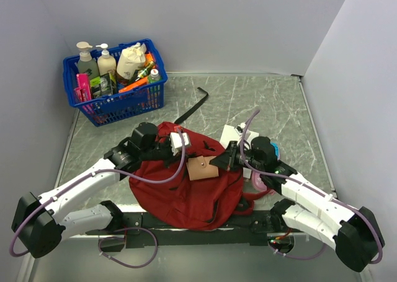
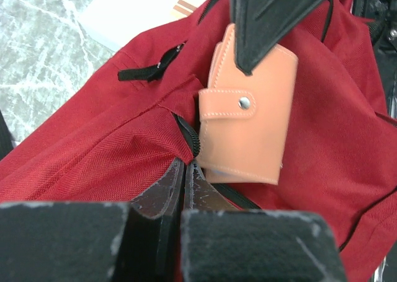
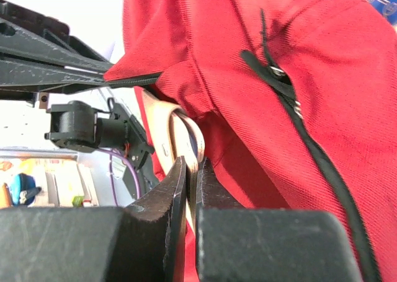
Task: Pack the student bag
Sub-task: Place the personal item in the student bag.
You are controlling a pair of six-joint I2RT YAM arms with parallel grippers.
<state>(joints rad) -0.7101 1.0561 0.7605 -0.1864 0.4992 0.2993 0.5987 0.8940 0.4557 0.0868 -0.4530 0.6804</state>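
The dark red student bag (image 1: 186, 198) lies on the table between my two arms. My left gripper (image 1: 185, 153) is shut on the bag's fabric edge beside a black zipper (image 2: 189, 139), holding the pocket mouth up. A tan leather wallet (image 1: 201, 168) with a snap button sits partly in that opening. My right gripper (image 1: 216, 162) is shut on the wallet's edge (image 3: 177, 130), its jaws pinching the folded leather. In the left wrist view the wallet (image 2: 248, 127) stands upright against the red fabric, with a right fingertip (image 2: 267, 22) over its top. The inside of the pocket is hidden.
A blue plastic basket (image 1: 118, 105) of bottles and tubes stands at the back left. A white flat box (image 1: 233, 135) lies just behind the bag. A black strap (image 1: 192, 105) trails toward the back. Small blue and pink items (image 1: 273, 153) sit under my right arm.
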